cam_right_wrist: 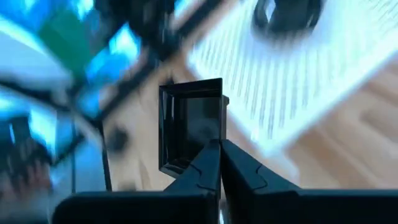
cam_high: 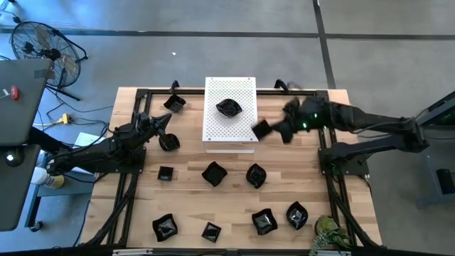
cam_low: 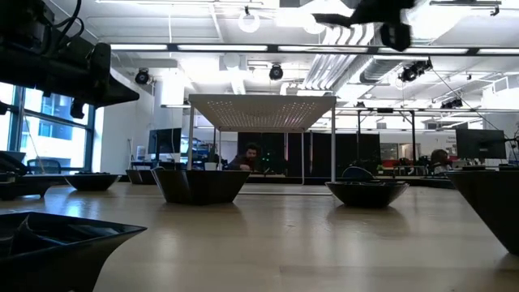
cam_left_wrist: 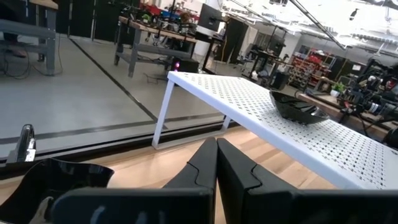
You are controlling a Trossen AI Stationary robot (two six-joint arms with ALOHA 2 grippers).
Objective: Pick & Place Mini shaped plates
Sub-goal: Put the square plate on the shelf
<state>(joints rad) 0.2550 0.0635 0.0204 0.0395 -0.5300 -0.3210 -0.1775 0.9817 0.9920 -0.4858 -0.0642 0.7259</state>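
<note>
Between pinched fingers: square black dish (cam_right_wrist: 191,124).

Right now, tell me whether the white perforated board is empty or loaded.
Loaded: one black plate sits on the white perforated board. The right gripper holds a square plate beside its edge, not on it.

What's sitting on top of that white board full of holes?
One small black wavy-edged dish rests on the white perforated board; the rest of its top is bare. The tabletop beneath the raised board is hidden from above.
</note>
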